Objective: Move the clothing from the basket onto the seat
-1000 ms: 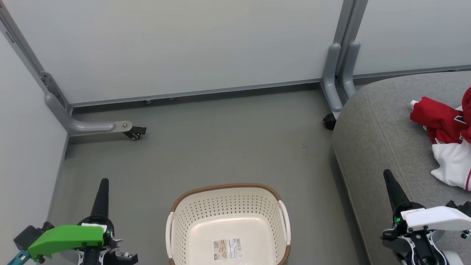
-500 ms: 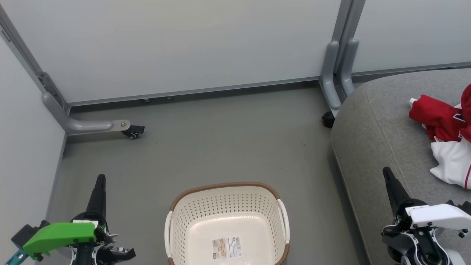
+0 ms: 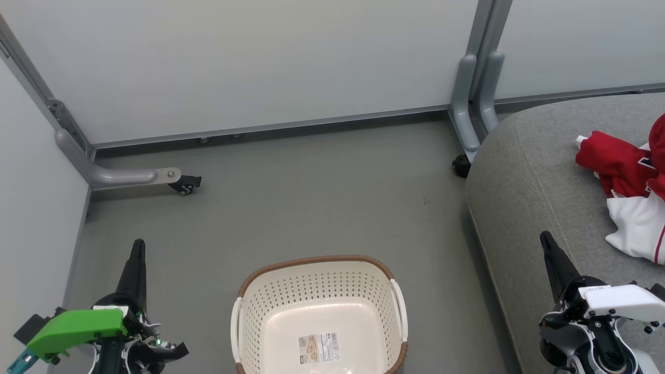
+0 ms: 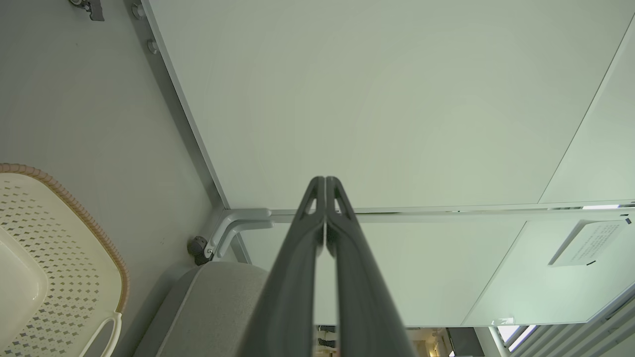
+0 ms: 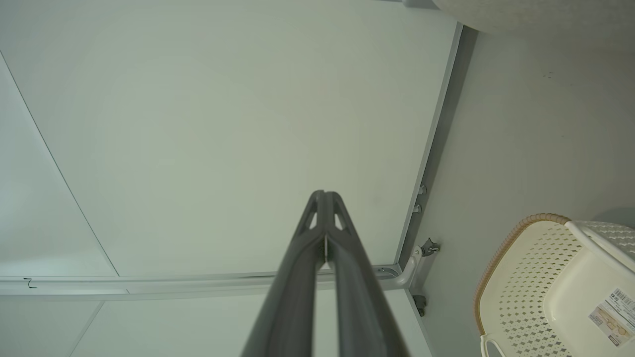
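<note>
Head view: perforated cream basket [image 3: 317,291]; crumpled red-white clothing [image 3: 618,166] on rounded grey fabric seat [image 3: 519,182]; both jaws closed.

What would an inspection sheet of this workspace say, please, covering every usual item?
Surface: grey floor, a few faint dark specks.
Job's things: basket on the floor, with just a paper label inside; red and white clothing lies on the grey seat.
Clutter: nothing seen.
Grippers: left gripper shut, holding nothing; right gripper shut, holding nothing, by the seat's edge.
Cables: nothing seen.
Surroundings: pale partition panels on grey castor feet.
</note>
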